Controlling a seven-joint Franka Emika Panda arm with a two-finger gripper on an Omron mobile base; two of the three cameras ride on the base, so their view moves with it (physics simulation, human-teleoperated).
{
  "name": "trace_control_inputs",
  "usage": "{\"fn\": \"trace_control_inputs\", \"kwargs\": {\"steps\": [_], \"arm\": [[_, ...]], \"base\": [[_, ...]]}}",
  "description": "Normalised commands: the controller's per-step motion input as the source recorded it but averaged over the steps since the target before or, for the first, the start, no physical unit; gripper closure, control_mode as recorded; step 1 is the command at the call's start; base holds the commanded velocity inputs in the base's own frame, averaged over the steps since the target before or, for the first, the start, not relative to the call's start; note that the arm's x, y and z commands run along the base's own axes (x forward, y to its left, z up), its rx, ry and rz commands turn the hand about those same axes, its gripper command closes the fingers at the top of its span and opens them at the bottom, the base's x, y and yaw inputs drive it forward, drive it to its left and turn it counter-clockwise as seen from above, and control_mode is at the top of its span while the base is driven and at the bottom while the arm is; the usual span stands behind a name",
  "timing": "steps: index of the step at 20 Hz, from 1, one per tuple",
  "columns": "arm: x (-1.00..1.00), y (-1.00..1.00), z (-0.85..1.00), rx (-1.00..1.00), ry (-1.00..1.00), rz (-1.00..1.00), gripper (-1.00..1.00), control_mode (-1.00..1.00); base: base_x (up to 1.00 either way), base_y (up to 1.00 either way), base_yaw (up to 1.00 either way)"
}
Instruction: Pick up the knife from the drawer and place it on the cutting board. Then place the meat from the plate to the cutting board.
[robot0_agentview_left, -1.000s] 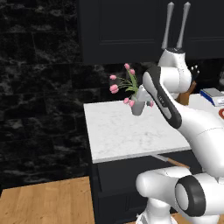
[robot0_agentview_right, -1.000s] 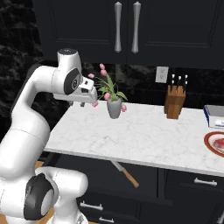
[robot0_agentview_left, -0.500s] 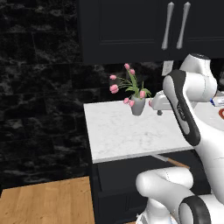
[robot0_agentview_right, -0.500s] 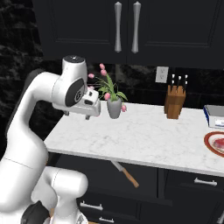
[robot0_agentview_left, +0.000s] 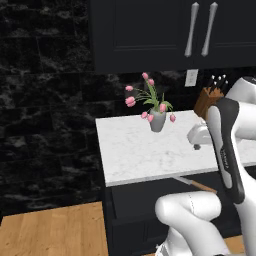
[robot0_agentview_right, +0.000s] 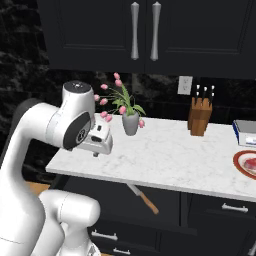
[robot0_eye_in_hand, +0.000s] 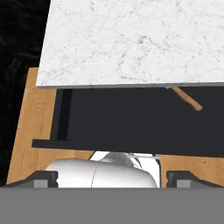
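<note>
Your claw (robot0_eye_in_hand: 112, 177) has just sprung wide: its two fingertips (robot0_eye_in_hand: 42, 178) now stand far apart at the bottom corners of the hand view, with nothing between them. A second ago the jaws were far narrower, and the arm was up beside the flower vase (robot0_agentview_right: 130, 123); since then it has swung back and down over the front edge of the worktop (robot0_agentview_right: 165, 160). You are ready to grasp, but you hold nothing yet.

The knife (robot0_eye_in_hand: 186, 98) lies ahead of the claw and off to one side, well apart from it, in the open drawer (robot0_eye_in_hand: 131, 120). Its wooden handle points out from under the worktop's edge, and the blade is mostly hidden beneath that overhang. From the right base view you see the same knife (robot0_agentview_right: 143, 198) slanting below the worktop lip, lower than the claw and out in front of it.

This means, by my reading, that the first step is only starting: you still need to carry the claw across and down into the drawer, line the jaws across the handle, and mind the overhang as you descend.

The plate (robot0_agentview_right: 244, 163) with the meat (robot0_agentview_right: 251, 162) sits far across the worktop from the claw, past the knife block (robot0_agentview_right: 199, 115). I cannot make out the cutting board.
</note>
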Motion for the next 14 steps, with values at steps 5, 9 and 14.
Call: {"fn": "trace_control_inputs", "kwargs": {"steps": [5, 9, 14], "arm": [[-0.43, 0.00, -0.05, 0.00, 0.01, -0.01, -1.00, -1.00], [-0.23, 0.00, 0.00, 0.00, 0.00, -0.01, -1.00, -1.00], [-0.01, 0.00, 0.00, 0.00, 0.00, 0.00, -1.00, -1.00]], "base": [[0.00, 0.00, 0.00], [0.00, 0.00, 0.00], [0.00, 0.00, 0.00]]}}
